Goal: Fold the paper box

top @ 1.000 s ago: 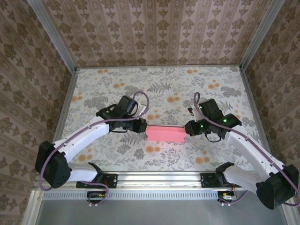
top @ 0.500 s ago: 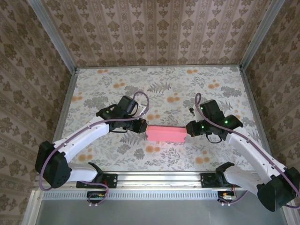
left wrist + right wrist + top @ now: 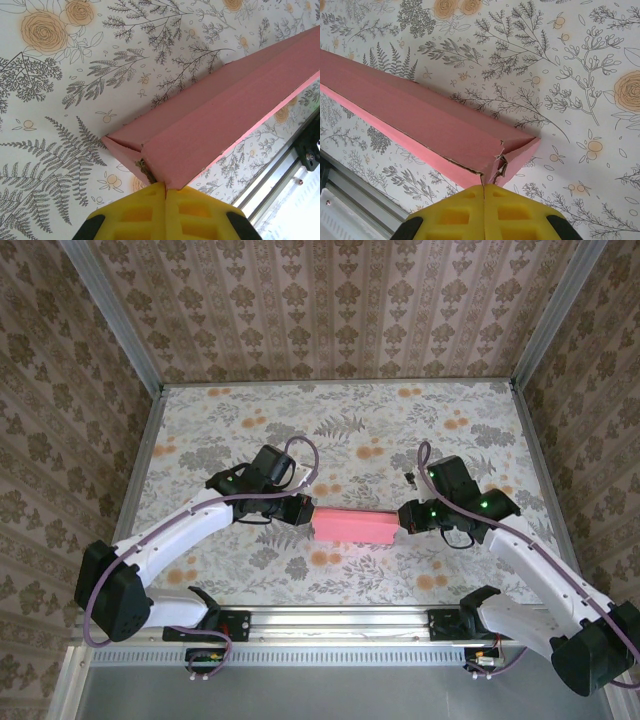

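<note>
I see the paper box [image 3: 352,526] mid-table [image 3: 340,420], lying left to right. My left pincer [image 3: 305,510] touches its left end and my right pincer [image 3: 403,516] its right end.

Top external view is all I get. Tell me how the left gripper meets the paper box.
Observer: In the left wrist view, the left gripper has its yellow fingers pressed together, tips touching the bottom corner of the paper box end.
Operator: Now report the right end.
Observer: In the right wrist view, the right gripper is shut too, tips at the end's lower corner, where the cardboard edge looks frayed.
Operator: Describe the left end face.
Observer: Folded pink panels meet along a seam, with a small ragged gap near the fingertips.
</note>
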Tool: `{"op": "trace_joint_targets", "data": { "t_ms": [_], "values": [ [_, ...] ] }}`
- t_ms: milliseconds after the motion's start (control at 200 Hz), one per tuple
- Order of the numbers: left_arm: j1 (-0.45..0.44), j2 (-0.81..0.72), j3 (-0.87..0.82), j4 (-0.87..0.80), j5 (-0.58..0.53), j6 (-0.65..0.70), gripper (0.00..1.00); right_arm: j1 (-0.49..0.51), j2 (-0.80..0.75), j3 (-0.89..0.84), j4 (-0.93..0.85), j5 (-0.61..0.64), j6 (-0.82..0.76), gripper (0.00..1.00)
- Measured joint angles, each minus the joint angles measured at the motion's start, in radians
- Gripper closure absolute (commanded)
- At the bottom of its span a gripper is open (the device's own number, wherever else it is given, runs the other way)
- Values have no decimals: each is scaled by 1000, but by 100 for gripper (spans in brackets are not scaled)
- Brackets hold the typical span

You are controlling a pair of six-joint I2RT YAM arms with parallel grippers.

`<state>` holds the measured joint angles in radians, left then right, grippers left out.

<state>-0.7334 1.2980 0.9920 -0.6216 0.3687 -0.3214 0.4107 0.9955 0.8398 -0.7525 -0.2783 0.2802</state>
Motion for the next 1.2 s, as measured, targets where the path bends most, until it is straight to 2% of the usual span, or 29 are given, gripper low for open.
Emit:
{"op": "trace_joint_targets", "data": {
  "t_ms": [720, 860, 990, 1200],
  "values": [
    [-6, 0, 0, -6, -6, 0, 100, 27, -2, -19, 3, 10, 20, 92],
    [-7, 0, 0, -15, -14, 0, 100, 27, -8, -20, -2, 21, 37, 88],
    [-8, 0, -4, -21, -23, 0, 100, 29, -27, -20, -23, 38, 45, 81],
    [-13, 0, -4, -22, -29, 0, 100, 29, -41, -10, -42, 40, 45, 81]
  ]
}}
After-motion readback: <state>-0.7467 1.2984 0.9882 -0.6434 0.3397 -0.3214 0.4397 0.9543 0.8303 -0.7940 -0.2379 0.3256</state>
